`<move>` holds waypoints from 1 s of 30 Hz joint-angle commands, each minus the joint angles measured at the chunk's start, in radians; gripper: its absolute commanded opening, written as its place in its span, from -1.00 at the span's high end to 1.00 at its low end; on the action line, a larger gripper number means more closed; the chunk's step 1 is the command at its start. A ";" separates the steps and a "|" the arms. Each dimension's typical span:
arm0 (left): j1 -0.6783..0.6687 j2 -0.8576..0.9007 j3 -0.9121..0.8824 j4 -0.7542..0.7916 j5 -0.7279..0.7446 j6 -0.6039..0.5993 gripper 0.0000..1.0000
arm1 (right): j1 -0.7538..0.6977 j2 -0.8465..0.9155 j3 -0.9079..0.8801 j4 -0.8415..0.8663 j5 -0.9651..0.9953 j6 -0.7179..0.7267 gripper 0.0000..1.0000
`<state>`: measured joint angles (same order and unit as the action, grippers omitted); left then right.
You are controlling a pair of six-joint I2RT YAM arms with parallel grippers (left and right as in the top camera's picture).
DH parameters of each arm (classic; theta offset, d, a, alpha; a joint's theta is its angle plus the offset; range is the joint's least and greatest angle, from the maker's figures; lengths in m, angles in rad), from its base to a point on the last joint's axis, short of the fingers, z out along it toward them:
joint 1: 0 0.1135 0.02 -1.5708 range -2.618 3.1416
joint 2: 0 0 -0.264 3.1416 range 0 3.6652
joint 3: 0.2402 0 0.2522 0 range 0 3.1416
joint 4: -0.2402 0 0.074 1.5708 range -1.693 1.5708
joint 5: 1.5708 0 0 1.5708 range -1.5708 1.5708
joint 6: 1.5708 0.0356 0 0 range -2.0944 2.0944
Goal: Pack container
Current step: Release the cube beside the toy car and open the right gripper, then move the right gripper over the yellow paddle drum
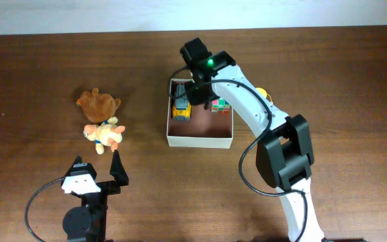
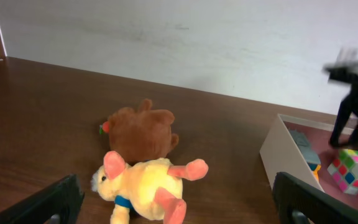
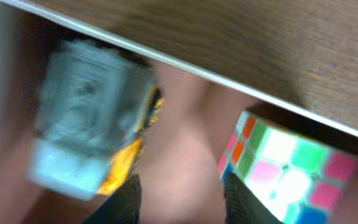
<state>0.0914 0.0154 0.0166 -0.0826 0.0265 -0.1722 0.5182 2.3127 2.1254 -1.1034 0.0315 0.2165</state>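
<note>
Right hand [image 3: 180,198] hangs spread and empty low over the container [image 1: 200,141], with a toy truck [image 3: 86,124] just to one side of its fingers and a puzzle cube [image 3: 284,168] just to the other. A crooked lift could snag either toy or drag the box. Ahead of the left hand [image 1: 98,161], likewise spread and empty above the desk [image 1: 32,81], a yellow plush [image 1: 103,134] touches a brown plush [image 1: 98,103], so a grab may pull both.
</note>
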 commanded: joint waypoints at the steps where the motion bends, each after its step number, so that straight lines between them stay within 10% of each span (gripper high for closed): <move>1: 0.000 -0.008 -0.007 0.000 0.004 0.021 -0.98 | 0.019 -0.019 0.194 -0.104 -0.017 -0.022 0.22; 13: 0.000 -0.008 -0.007 0.000 0.004 0.020 -0.98 | -0.176 -0.021 0.586 -0.510 0.127 -0.082 -0.10; 30: 0.001 -0.008 -0.007 0.000 0.004 0.021 -0.98 | -0.440 -0.021 0.165 -0.386 0.025 -0.188 -0.47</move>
<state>0.0910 0.0154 0.0166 -0.0826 0.0261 -0.1719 0.0910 2.3009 2.4275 -1.5394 0.1085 0.0658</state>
